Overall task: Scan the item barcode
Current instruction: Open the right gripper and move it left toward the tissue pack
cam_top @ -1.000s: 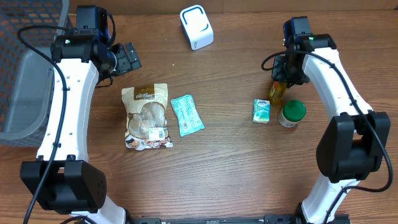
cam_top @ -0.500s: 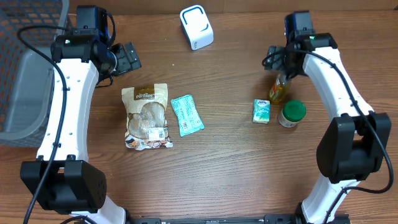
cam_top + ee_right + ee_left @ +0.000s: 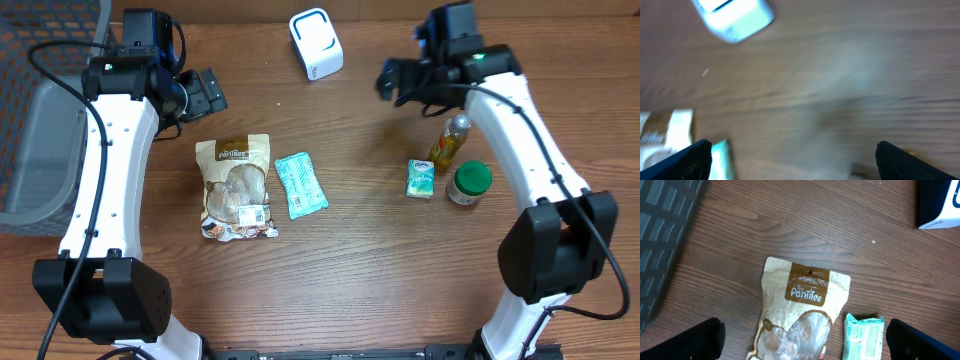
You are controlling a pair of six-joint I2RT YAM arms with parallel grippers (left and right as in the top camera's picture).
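The white barcode scanner stands at the back of the table. A yellow bottle stands free beside a green-lidded jar and a small green-white carton. My right gripper hangs open and empty, left of the bottle and right of the scanner. Its wrist view is blurred, showing the scanner above wide, empty fingers. My left gripper is open above a tan snack pouch and a teal packet. The left wrist view shows the pouch and packet between its fingers.
A grey mesh basket stands at the table's left edge; the basket also shows in the left wrist view. Bare wood lies between the teal packet and the carton.
My right gripper opened, let go of the yellow bottle and swung left toward the scanner. The bottle stays beside the jar. The left arm has not moved.
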